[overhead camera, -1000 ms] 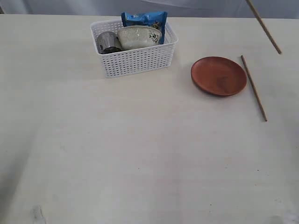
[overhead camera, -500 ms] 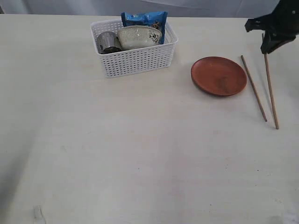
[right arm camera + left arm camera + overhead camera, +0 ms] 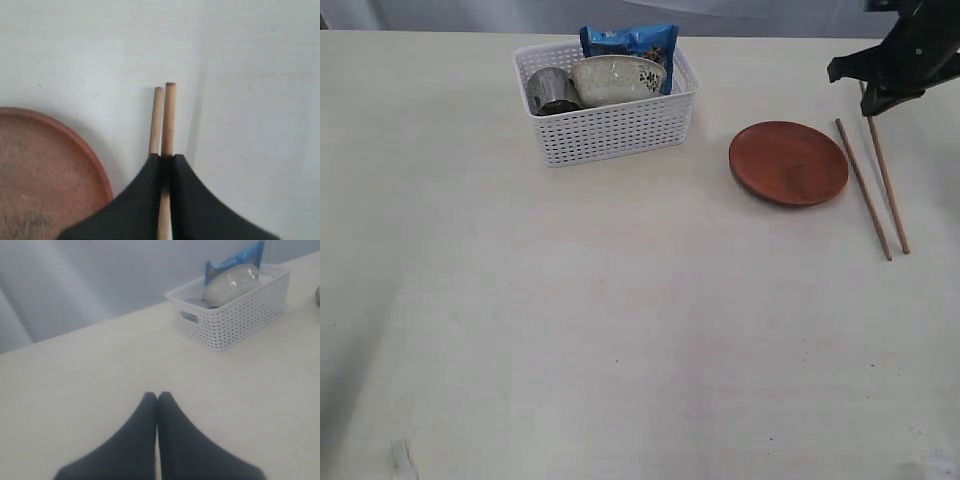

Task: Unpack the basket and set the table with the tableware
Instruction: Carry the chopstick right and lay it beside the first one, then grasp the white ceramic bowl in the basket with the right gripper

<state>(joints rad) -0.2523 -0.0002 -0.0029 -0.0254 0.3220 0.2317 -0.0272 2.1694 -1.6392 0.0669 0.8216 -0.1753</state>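
The right gripper point(image 3: 869, 93) is clamped on the upper end of the held chopstick point(image 3: 887, 180); in the right wrist view its jaws point(image 3: 166, 158) pinch that stick point(image 3: 170, 115), with the loose chopstick point(image 3: 156, 119) just beside it. The left gripper point(image 3: 157, 396) has its fingers pressed together, holds nothing, and sits over the table point(image 3: 620, 330), well apart from the basket point(image 3: 235, 315).

Half a second ago the held chopstick stood farther out, its low tip well past the loose chopstick point(image 3: 863, 188); now the two run almost parallel, close together, at 3 o'clock of the plate point(image 3: 788, 162).

Count: two chopsticks, one plate, and one basket point(image 3: 610, 130) at 10 o'clock of the plate, holding one bowl point(image 3: 617, 78), one cup point(image 3: 552, 90) and one blue snack bag point(image 3: 630, 40).
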